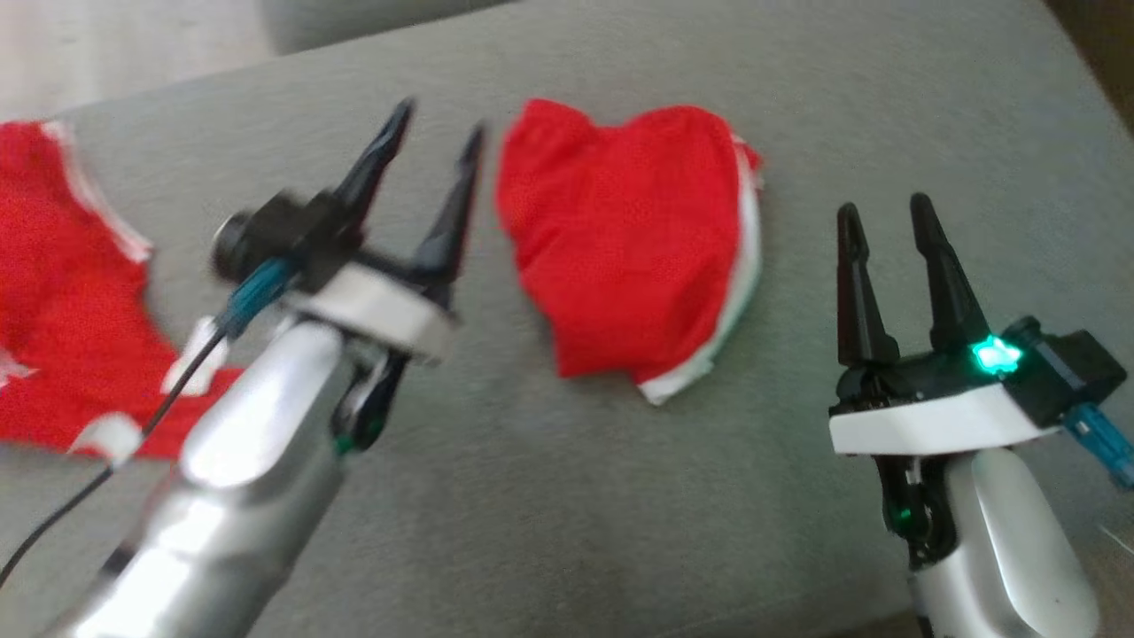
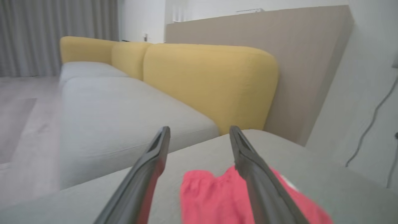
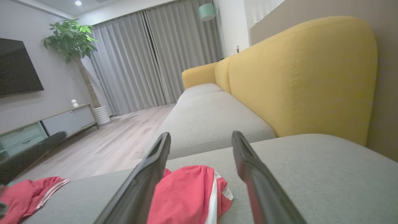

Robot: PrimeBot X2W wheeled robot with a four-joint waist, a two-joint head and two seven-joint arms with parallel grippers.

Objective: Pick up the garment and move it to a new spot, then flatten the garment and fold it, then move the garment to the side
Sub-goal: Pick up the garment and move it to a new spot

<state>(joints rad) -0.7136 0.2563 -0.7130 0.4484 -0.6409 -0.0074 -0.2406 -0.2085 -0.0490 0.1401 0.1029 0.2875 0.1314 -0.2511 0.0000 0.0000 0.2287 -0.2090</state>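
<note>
The garment (image 1: 629, 248) is a red piece with white trim, lying folded in a compact bundle on the grey cushion (image 1: 567, 496). My left gripper (image 1: 440, 121) hovers just left of it, blurred, its jaws open and holding nothing. In the left wrist view the garment (image 2: 211, 199) lies below and between the spread fingers of that gripper (image 2: 199, 129). My right gripper (image 1: 886, 208) stands open to the garment's right, apart from it. The right wrist view shows the garment (image 3: 186, 196) low between that gripper's (image 3: 201, 134) fingers.
A second red garment with white stripes (image 1: 71, 292) lies spread at the cushion's left edge (image 3: 28, 193). A yellow sofa back (image 3: 298, 77) rises behind the cushion. Wooden floor (image 3: 118, 140), a TV cabinet (image 3: 46, 124) and a potted plant (image 3: 71, 37) lie beyond.
</note>
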